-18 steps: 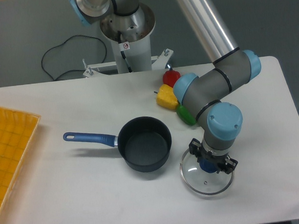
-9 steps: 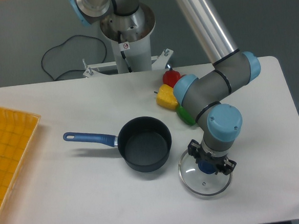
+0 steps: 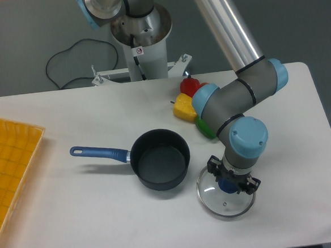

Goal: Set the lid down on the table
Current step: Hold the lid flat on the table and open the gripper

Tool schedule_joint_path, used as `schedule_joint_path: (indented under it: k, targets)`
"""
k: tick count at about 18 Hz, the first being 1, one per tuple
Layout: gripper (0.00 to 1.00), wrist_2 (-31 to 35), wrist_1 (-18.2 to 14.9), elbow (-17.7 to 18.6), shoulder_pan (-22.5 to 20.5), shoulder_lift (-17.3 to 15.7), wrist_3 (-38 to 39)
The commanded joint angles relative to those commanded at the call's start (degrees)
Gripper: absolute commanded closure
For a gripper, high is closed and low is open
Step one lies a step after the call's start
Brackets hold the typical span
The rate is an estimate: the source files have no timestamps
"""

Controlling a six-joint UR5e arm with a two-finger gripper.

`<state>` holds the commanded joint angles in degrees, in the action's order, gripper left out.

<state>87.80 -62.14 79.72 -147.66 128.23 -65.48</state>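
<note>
The round glass lid with a thin metal rim lies low over the white table, just right of the saucepan. My gripper points straight down over the lid's centre, its fingers shut on the blue knob. I cannot tell whether the lid rests flat on the table or hovers just above it. The arm's wrist hides the back part of the lid.
A dark saucepan with a blue handle sits left of the lid, almost touching its rim. Yellow, red and green toy pieces lie behind the arm. An orange gridded tray is at the left edge.
The gripper and the lid have shifted slightly left and toward the front edge. The saucepan has not moved.
</note>
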Motion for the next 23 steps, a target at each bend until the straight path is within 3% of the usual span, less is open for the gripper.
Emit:
schedule_joint_path:
  k: [23]
  targets:
    - [0.57,0.09,0.09,0.17,0.26,0.35,-0.09]
